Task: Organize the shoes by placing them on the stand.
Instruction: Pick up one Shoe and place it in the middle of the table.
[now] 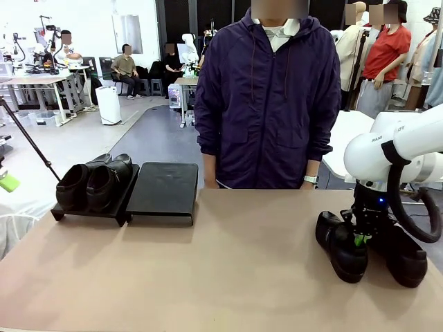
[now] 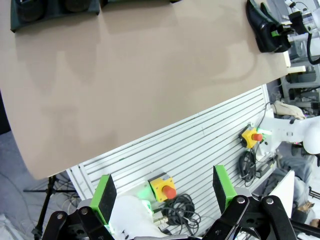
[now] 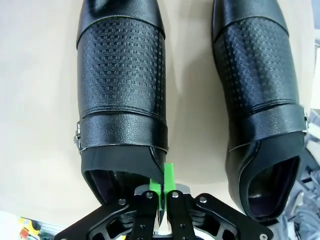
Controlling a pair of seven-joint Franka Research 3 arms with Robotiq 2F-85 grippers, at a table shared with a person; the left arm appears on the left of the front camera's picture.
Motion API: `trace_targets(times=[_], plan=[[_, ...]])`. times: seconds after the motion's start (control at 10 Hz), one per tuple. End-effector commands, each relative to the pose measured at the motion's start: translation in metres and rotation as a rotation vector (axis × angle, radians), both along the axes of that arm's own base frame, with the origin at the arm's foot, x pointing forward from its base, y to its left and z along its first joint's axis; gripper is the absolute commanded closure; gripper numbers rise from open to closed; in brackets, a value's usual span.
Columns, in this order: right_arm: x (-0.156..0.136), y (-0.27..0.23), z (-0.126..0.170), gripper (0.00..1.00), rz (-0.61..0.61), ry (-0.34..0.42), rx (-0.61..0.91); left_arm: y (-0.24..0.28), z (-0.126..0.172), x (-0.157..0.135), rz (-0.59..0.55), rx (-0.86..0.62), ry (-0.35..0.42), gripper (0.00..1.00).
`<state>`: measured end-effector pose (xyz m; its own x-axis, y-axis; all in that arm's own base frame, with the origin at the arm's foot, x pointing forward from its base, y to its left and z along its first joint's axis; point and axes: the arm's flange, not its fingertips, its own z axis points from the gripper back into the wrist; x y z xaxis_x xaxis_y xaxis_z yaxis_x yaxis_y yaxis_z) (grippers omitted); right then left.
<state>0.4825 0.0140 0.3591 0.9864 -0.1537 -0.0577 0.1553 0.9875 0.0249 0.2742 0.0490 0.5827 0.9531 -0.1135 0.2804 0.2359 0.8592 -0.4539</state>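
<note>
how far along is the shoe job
Done: two shoes sit on the stand's left panel. In hand: the right gripper is shut on a third shoe's collar, on the table. Left: that shoe and the fourth shoe; right panel bare.

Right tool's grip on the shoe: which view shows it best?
Right wrist view: the right tool is shut on the collar edge of the shoe, close up. Front view shows it distant and partly hidden by the wrist; left wrist view shows it tiny in a corner.
</note>
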Motion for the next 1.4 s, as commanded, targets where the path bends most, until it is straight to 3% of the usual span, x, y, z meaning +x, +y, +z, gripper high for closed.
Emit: trace_targets(times=[0.0, 0.3, 0.5, 0.7, 0.8, 1.1, 1.2, 1.3], plan=[[0.004, 0.004, 0.004, 1.0, 0.009, 0.01, 0.001, 0.002, 0.001, -0.002, -0.012, -0.012, -0.003, 0.0], [-0.002, 0.007, 0.014, 1.0, 0.038, -0.008, 0.008, 0.002, 0.001, -0.002, -0.012, -0.012, -0.003, 0.0], [-0.017, 0.01, 0.058, 1.0, 0.124, -0.025, 0.051, 0.002, 0.001, -0.002, -0.012, -0.012, -0.003, 0.0], [-0.054, 0.017, 0.119, 1.0, 0.144, -0.078, 0.048, 0.002, 0.001, -0.002, -0.012, -0.012, -0.003, 0.0], [-0.075, 0.02, 0.137, 1.0, 0.145, -0.109, 0.047, 0.002, 0.001, -0.002, -0.012, -0.012, -0.003, 0.0], [-0.129, 0.021, 0.138, 1.0, 0.122, -0.144, 0.106, 0.002, 0.001, -0.002, -0.012, -0.012, -0.003, 0.0], [-0.132, 0.019, 0.129, 1.0, 0.077, -0.145, 0.126, 0.002, 0.001, -0.002, -0.012, -0.012, -0.003, 0.0], [-0.115, 0.021, 0.156, 1.0, 0.131, -0.119, 0.058, 0.002, 0.001, -0.002, -0.012, -0.012, -0.003, 0.0]])
